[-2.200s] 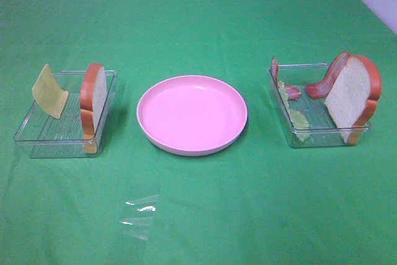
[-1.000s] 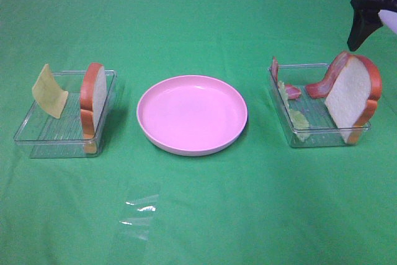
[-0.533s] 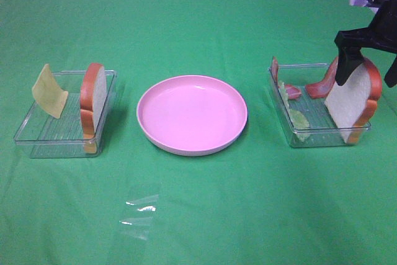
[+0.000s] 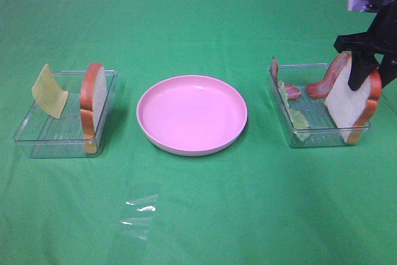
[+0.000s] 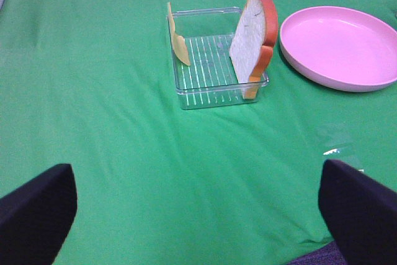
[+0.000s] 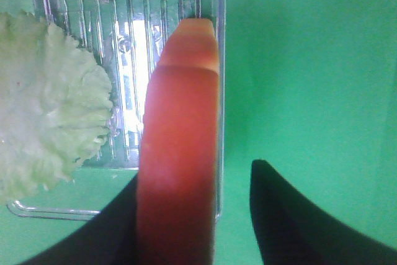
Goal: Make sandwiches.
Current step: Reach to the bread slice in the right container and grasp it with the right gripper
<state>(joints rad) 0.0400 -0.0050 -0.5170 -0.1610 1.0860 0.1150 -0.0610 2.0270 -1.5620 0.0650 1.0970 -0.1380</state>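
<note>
Straddling the upright bread slice at the outer end of the right tray with the right gripper, jaws apart, not clamped: first pickup. Next, likely: pinch it, lift clear, lay flat on the plate. Holding nothing in the left gripper, spread wide.

Right tool astride upright bread slice

bread slice: top hidden behind right gripper | contact: possibly touching (crust blocks wrist view)
</note>
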